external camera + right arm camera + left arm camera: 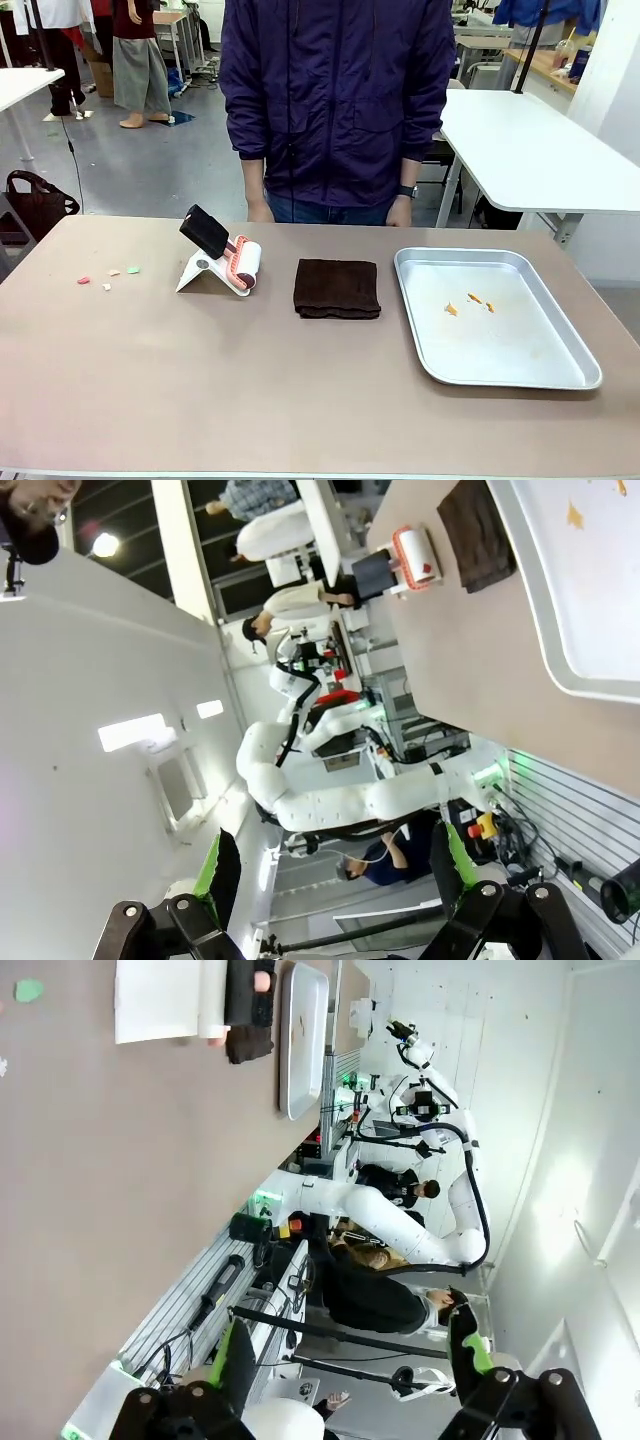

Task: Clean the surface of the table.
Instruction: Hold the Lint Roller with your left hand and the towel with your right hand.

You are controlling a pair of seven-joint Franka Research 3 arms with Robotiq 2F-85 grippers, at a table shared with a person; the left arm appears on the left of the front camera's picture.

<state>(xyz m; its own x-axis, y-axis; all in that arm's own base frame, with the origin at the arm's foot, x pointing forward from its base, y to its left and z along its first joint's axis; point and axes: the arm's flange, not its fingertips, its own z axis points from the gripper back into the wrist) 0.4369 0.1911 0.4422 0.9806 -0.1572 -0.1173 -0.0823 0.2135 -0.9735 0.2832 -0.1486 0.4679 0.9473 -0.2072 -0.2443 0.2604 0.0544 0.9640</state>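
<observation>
Left gripper (350, 1332), right gripper (335, 845) wide, empty; roller (243, 265), cloth (337, 288), tray (520, 345), crumbs (84, 280) on table (300, 400)

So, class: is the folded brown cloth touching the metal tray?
Apart. The front view shows bare table between the cloth and the tray.

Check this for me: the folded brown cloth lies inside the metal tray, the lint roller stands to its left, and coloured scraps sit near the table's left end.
One thing is wrong. The folded brown cloth lies on the bare table beside the metal tray, not inside it, as the front view shows. The lint roller does stand to its left, and the coloured scraps do sit near the table's left end.
</observation>
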